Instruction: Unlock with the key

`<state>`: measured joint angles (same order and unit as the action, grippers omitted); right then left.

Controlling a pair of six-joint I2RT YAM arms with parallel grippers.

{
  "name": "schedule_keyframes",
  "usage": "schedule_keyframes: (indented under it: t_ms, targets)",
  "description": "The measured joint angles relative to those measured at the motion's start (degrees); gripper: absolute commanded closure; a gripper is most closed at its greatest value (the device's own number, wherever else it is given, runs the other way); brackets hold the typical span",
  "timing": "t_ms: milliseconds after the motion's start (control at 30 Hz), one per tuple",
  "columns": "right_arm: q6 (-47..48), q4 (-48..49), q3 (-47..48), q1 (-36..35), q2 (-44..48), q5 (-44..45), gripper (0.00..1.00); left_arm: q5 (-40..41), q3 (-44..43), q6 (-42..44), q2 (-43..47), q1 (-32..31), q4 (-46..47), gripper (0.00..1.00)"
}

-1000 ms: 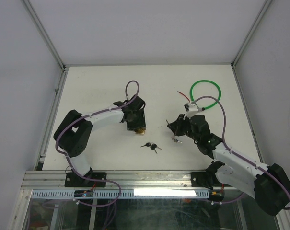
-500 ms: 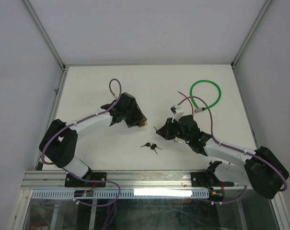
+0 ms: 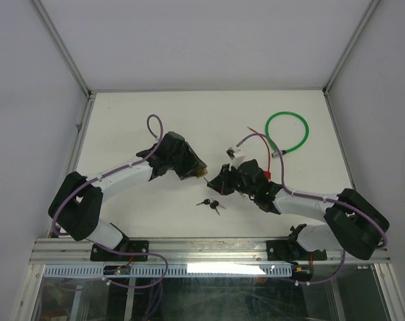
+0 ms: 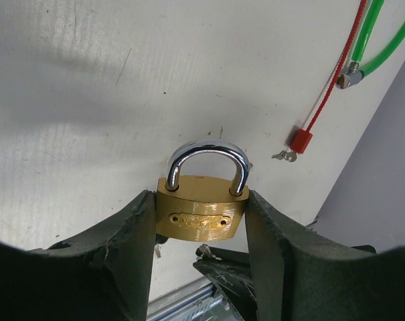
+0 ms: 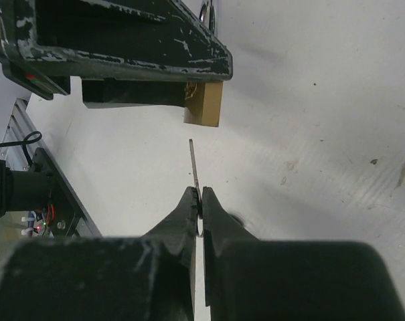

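Note:
A brass padlock [image 4: 201, 214] with a chrome shackle [image 4: 207, 151] is clamped by its sides between my left gripper's [image 4: 199, 200] fingers, clear of the table. From above, the left gripper [image 3: 191, 170] is at table centre with the padlock's brass end [image 3: 201, 172] pointing right. My right gripper [image 5: 200, 194] is shut on the key [image 5: 193, 164], whose thin blade sticks out toward the padlock [image 5: 203, 102] with a short gap between them. In the top view the right gripper [image 3: 219, 182] is just right of the lock.
A small bunch of spare keys [image 3: 211, 203] lies on the table in front of both grippers. A green cable loop [image 3: 287, 132] and a red wire with a red tag [image 4: 300, 140] lie at the back right. A metal rail [image 3: 202, 249] runs along the near edge.
My right gripper has carried the key leftward, close to the padlock. The left arm has swung the padlock to point right toward the key.

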<state>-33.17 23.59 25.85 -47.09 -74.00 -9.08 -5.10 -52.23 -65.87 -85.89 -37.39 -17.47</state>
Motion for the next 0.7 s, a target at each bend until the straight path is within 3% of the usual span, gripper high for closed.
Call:
schedule_keyframes:
  t_ms: [700]
  targets:
    - [-1.7,1.7,0.3,-0.5,-2.6,3.4,1.00,-1.3,2.9,-2.8,0.3,0.0,4.1,0.80]
